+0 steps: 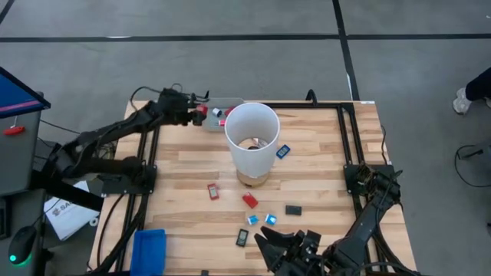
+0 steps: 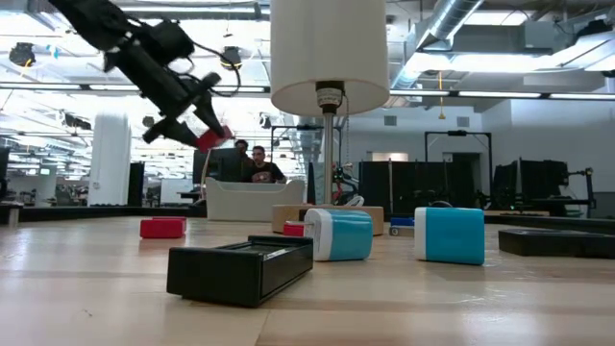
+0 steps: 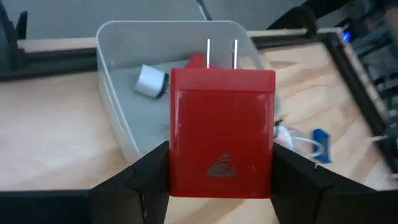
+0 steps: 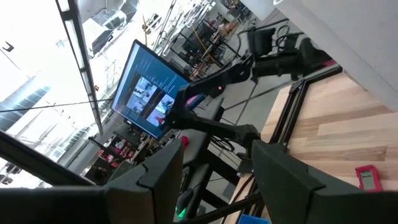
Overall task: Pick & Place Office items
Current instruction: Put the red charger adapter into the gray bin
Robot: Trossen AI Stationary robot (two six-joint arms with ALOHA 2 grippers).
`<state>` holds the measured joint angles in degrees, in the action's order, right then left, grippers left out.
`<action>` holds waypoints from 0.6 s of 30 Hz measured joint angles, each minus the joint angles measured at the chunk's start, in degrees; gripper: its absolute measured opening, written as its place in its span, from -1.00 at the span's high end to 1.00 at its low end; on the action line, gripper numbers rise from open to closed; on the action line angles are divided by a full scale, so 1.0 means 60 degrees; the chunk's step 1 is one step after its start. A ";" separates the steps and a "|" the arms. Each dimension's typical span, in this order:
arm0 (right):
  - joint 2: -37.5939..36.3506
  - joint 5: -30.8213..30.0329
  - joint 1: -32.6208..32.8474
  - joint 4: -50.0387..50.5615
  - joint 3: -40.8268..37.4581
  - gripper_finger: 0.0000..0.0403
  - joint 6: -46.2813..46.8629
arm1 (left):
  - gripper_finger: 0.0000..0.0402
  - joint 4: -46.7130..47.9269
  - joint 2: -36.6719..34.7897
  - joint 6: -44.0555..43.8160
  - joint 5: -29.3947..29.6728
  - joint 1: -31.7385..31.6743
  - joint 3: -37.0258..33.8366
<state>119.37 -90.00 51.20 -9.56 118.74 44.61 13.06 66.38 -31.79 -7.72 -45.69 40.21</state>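
My left gripper (image 1: 201, 111) is shut on a red block with two metal prongs (image 3: 221, 130), held over the grey tray (image 1: 230, 100) at the table's far edge. The tray holds a small white piece (image 3: 151, 81) and another red piece (image 3: 196, 61). More office items lie on the table in front of the white cylinder (image 1: 252, 142): red ones (image 1: 213, 191) (image 1: 250, 201), light blue ones (image 1: 252, 219) (image 1: 270, 218) and black ones (image 1: 293, 209) (image 1: 242, 238). My right gripper (image 1: 265, 244) waits open at the near edge, raised, with nothing between its fingers. My left gripper pinches the red block by its two side faces (image 3: 177, 171) between its two fingers (image 3: 146, 180), at the end away from the prongs. The fingers slant down toward the table's right side. The block is lifted clear above the tray, its prongs (image 3: 221, 55) pointing away from the gripper.
A blue tray (image 1: 149, 249) stands at the near left corner. A blue-and-black piece (image 1: 283, 151) lies right of the cylinder. A dark frame (image 1: 349, 138) runs along the table's right and far sides. People sit in the room beyond the table (image 2: 252, 163).
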 joint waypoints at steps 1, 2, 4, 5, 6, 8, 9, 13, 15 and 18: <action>0.0000 0.0000 -0.0002 -0.0002 0.0000 0.09 0.0043 | -0.03 0.0017 0.0335 0.0161 -0.0055 -0.0043 0.0190; 0.0000 0.0000 -0.0017 -0.0012 0.0000 0.09 0.0062 | -0.03 0.0018 0.0644 0.0316 -0.0067 -0.0040 0.0405; 0.0000 0.0000 -0.0062 -0.0034 0.0000 0.09 0.0067 | -0.03 0.0010 0.1226 0.0563 -0.0127 -0.0040 0.0904; -0.0003 0.0001 -0.0062 -0.0054 0.0000 0.09 0.0067 | -0.03 0.0002 0.1502 0.0660 -0.0129 -0.0037 0.1173; 0.0000 0.0000 -0.0062 -0.0062 0.0000 0.09 0.0067 | -0.03 -0.0002 0.1778 0.0773 -0.0130 -0.0033 0.1446; 0.0000 0.0000 -0.0078 -0.0066 0.0000 0.09 0.0067 | -0.03 0.0258 0.2319 0.0931 -0.0129 -0.0035 0.2010; 0.0000 0.0000 -0.0105 -0.0066 0.0000 0.09 0.0067 | -0.03 0.0414 0.2591 0.1039 -0.0128 -0.0037 0.2275; -0.0002 0.0001 -0.0152 -0.0135 0.0000 0.09 0.0067 | -0.03 0.0970 0.3498 0.1227 -0.0128 -0.0037 0.3073; -0.0001 0.0001 -0.0182 -0.0135 0.0000 0.09 0.0067 | -0.03 0.1159 0.3784 0.1222 -0.0127 -0.0035 0.3241; -0.0003 0.0000 -0.0182 -0.0135 0.0000 0.09 0.0067 | -0.03 0.1326 0.4020 0.1051 -0.0125 -0.0033 0.3285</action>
<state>119.35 -90.00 50.11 -10.37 118.74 45.01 21.02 90.50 -25.49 -8.47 -45.89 59.92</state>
